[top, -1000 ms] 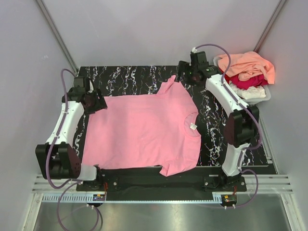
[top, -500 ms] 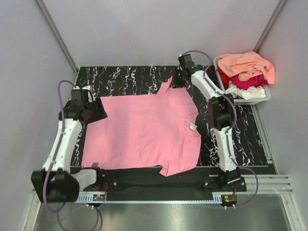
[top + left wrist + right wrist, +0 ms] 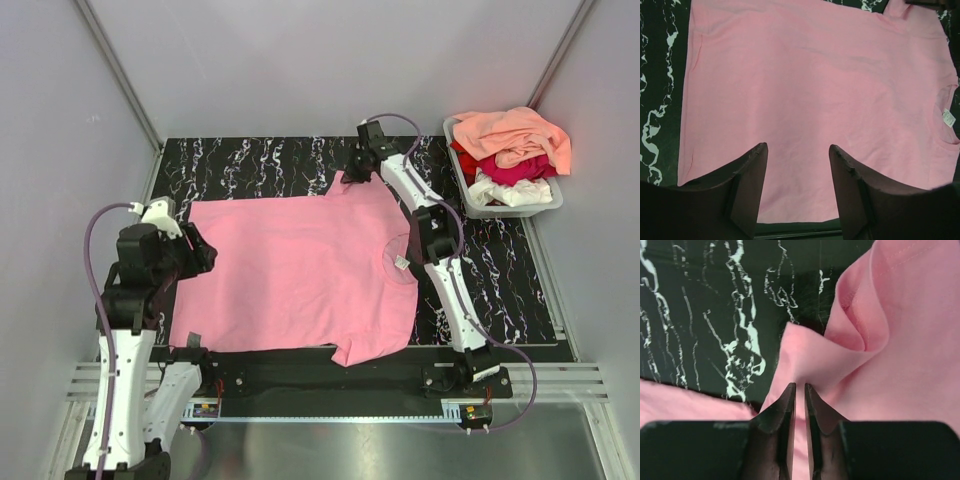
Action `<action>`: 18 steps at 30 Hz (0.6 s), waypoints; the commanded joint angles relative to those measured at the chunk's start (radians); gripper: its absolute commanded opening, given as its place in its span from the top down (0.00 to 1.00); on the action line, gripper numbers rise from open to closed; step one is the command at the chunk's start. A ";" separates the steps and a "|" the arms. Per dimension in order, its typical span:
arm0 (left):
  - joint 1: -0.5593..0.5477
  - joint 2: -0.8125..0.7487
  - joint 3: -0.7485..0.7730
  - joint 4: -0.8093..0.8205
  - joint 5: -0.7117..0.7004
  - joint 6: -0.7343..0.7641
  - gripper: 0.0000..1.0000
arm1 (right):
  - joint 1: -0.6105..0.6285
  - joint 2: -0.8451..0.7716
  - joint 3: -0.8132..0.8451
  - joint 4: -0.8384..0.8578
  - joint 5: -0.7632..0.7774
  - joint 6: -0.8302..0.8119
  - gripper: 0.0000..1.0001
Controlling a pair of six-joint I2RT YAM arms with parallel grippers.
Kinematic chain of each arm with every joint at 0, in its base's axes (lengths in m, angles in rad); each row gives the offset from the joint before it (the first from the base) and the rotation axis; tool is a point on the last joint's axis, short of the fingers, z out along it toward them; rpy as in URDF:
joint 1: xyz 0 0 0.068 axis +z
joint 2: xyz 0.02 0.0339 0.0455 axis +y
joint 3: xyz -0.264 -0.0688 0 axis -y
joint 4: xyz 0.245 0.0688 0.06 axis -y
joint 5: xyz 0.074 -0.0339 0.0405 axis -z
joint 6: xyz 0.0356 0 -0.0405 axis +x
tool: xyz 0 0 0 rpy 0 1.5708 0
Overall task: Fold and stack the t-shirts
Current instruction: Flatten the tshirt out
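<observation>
- One pink t-shirt (image 3: 300, 270) lies flat on the counter (image 3: 260, 160).
- Four tees (image 3: 515, 135) (peach, red, crimson, white) are heaped in one grey tub (image 3: 548, 207).
- Left end effector (image 3: 797, 150): wide, above the shirt.
- Right end effector (image 3: 800, 387): pinching its far sleeve.

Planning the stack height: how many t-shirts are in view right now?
5. One pink t-shirt lies spread on the table. A peach-orange t-shirt, a red t-shirt, a crimson t-shirt and a white t-shirt are heaped in the grey tub at the far right; more may be hidden beneath.
</observation>
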 commanded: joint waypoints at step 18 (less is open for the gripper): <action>-0.001 -0.084 -0.007 0.041 0.046 0.011 0.41 | 0.093 0.122 0.116 0.468 -0.155 0.217 0.19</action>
